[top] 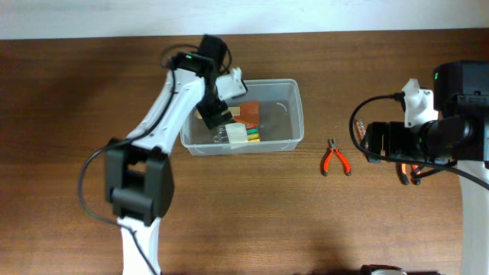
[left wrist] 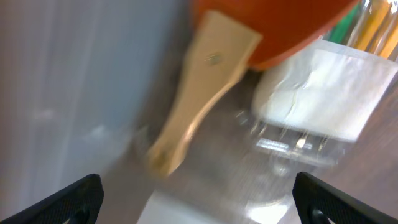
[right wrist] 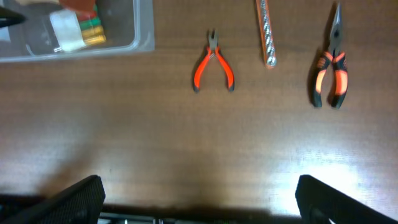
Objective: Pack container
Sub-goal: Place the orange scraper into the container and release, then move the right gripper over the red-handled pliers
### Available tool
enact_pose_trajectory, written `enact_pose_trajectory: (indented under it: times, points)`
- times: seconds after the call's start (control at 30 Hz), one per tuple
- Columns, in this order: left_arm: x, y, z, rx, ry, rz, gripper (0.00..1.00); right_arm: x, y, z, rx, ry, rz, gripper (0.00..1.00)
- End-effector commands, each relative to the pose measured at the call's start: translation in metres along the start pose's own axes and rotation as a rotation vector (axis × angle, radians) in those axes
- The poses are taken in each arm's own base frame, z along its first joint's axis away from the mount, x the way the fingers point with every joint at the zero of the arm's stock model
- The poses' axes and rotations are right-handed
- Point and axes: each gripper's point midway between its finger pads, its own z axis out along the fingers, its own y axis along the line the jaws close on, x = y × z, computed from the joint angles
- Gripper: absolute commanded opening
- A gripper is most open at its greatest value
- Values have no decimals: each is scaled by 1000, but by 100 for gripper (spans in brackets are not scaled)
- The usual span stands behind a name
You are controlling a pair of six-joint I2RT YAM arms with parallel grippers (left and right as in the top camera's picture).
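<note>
The clear plastic container [top: 296,113] stands on the wooden table left of centre. It holds an orange tool with a beige handle [left wrist: 199,93] and a white pack of yellow and green pieces [top: 243,135]. My left gripper [top: 216,114] hangs over the container's left half, open and empty, and its wrist view [left wrist: 199,202] shows the contents close below. My right gripper [top: 374,141] is open and empty over bare table, right of the small red pliers [top: 335,157]. The container's corner [right wrist: 142,45] also shows in the right wrist view.
In the right wrist view, beyond my right gripper [right wrist: 199,199], lie the small red pliers [right wrist: 213,65], a silver spiral drill bit [right wrist: 265,34] and orange-and-black long-nose pliers [right wrist: 329,68]. From overhead the right arm partly hides the long-nose pliers [top: 409,174].
</note>
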Motion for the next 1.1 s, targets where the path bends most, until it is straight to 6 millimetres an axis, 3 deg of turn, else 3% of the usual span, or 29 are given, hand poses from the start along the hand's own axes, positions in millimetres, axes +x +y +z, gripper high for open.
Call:
enact_pose_trajectory:
  times: [0.0, 0.1, 0.2, 0.33, 0.47, 0.63, 0.77, 0.9, 1.07]
  points:
    - [17, 34, -94, -179, -73, -229, 99, -10, -4, 0, 15, -38, 0, 99]
    - [42, 34, -129, -190, -82, -352, 99, -21, -4, -1, 16, -84, -33, 99]
    - [79, 34, -161, -199, -73, -508, 99, -18, -4, -6, 21, -81, -44, 99]
    - [124, 37, -189, -191, -83, -712, 99, 0, -5, -23, 43, -64, -39, 99]
    - [159, 40, -202, -134, -128, -850, 99, 26, -1, -46, 43, -111, -15, 99]
    - [191, 35, -197, -75, -138, -959, 99, 54, 6, -83, 37, -272, 22, 99]
    - [206, 19, -177, -39, -104, -1029, 99, 69, 9, -98, 29, -341, 33, 99]
    - [217, -8, -152, -3, -65, -1060, 99, 68, 6, -80, 30, -271, 42, 99]
    - [229, -43, -128, -5, -68, -1080, 99, 46, -2, -31, 34, -107, 62, 99]
